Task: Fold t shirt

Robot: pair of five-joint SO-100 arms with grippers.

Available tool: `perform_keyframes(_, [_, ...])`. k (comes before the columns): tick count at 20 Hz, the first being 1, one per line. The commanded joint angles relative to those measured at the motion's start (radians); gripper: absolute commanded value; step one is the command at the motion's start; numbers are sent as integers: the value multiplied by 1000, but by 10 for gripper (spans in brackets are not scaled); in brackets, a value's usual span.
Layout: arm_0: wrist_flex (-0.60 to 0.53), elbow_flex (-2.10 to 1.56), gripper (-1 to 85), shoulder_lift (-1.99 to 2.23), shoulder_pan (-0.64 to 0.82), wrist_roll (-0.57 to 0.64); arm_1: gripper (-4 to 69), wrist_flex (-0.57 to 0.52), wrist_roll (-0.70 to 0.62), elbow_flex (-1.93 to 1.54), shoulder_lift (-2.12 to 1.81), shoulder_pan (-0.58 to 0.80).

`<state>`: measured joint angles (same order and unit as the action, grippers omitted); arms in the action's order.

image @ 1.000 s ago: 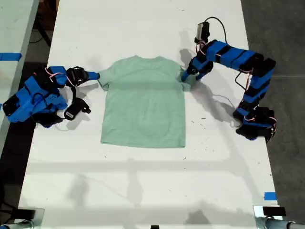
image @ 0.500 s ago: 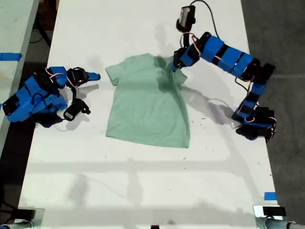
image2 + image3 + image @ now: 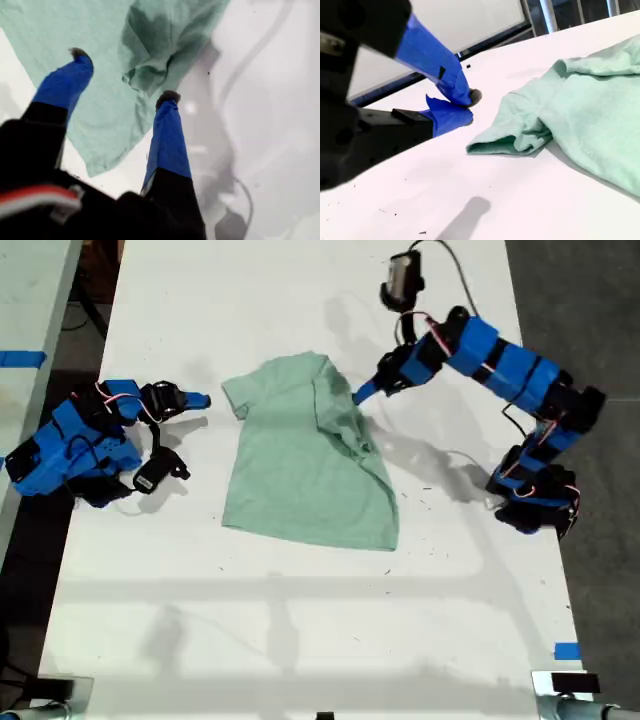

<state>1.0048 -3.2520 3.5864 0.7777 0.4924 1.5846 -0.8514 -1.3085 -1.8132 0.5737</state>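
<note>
A pale green t shirt [image 3: 300, 465] lies on a white table [image 3: 300, 640], near the table's middle in the exterior view, its hem toward that view's lower edge. The sleeve and side on the exterior view's right are folded over onto the body in a rumpled ridge; the sleeve on that view's left lies flat on the table.

My first gripper [image 3: 362, 395], on the arm reaching in from the exterior view's right, hangs above the folded edge of the shirt. Its jaws are spread wide with nothing between them; in the first wrist view [image 3: 122, 75] the bunched cloth shows below and between the two blue fingers [image 3: 167, 140], apart from them.

My second gripper [image 3: 200, 399], on the arm at the exterior view's left, sits low at the table, just beside the flat sleeve and not touching it. In the second wrist view [image 3: 467, 107] its jaws are nearly together, a narrow gap at the tips, gripping nothing.
</note>
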Motion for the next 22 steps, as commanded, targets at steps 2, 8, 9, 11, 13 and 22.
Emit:
perform_keyframes(2, [3, -40, 4, -3, -14, -18, -5, -209, 218, -721, -825, -235])
perform_keyframes(8, [3, -40, 4, -2, -17, -3, -3, -495, 261, -1752, -1697, -512])
perform_keyframes(9, [3, -40, 4, -2, -18, -3, -2, -495, 212, -1790, -1694, -485])
perform_keyframes(11, [3, -40, 4, -2, -21, -2, 5, -331, 265, -1802, -1690, -365])
perform_keyframes(13, [3, -40, 4, -2, -25, -2, 7, -258, 334, -1801, -1690, -276])
perform_keyframes(22, [3, -40, 4, -2, -28, -2, 5, -258, 403, -1801, -1690, -336])
